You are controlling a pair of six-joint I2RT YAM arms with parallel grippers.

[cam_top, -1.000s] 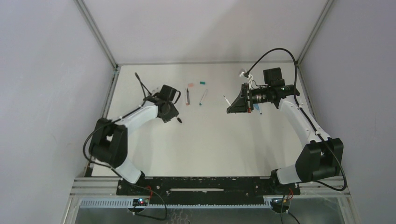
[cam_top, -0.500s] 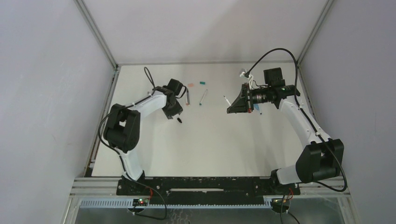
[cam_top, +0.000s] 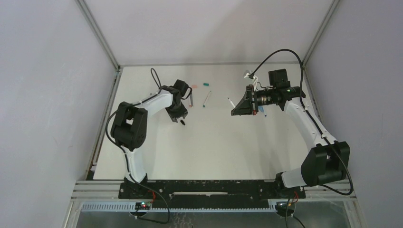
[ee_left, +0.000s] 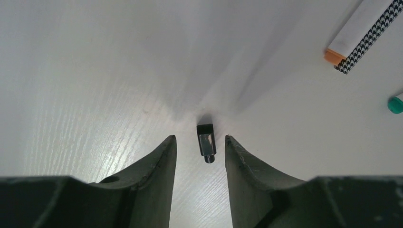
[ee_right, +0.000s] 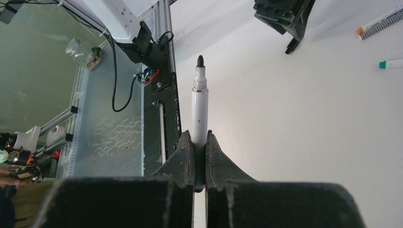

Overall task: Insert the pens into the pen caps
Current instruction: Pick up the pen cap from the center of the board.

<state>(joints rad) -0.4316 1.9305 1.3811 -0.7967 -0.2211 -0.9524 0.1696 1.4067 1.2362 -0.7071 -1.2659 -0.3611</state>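
A small black pen cap point(ee_left: 206, 141) lies flat on the white table, just ahead of and between the tips of my left gripper point(ee_left: 199, 142), which is open and not touching it. From above, this cap point(cam_top: 182, 122) shows just beyond the left gripper point(cam_top: 179, 118). My right gripper point(ee_right: 199, 138) is shut on a white pen point(ee_right: 199, 107) with a bare black tip, held off the table. Seen from above, the right gripper point(cam_top: 234, 109) hovers at centre right with the pen point(cam_top: 230, 101) sticking out to the left.
A houndstooth-patterned pen point(cam_top: 191, 99) and a white pen with a teal end point(cam_top: 207, 99) lie behind the left gripper. A salmon cap point(cam_top: 194, 87) and a teal cap point(cam_top: 206, 84) sit farther back. A blue pen point(cam_top: 263, 112) lies under the right wrist.
The left arm's elbow has swung to the right while its gripper stayed over the black cap, jaws a little wider. The right arm and its pen have not moved.
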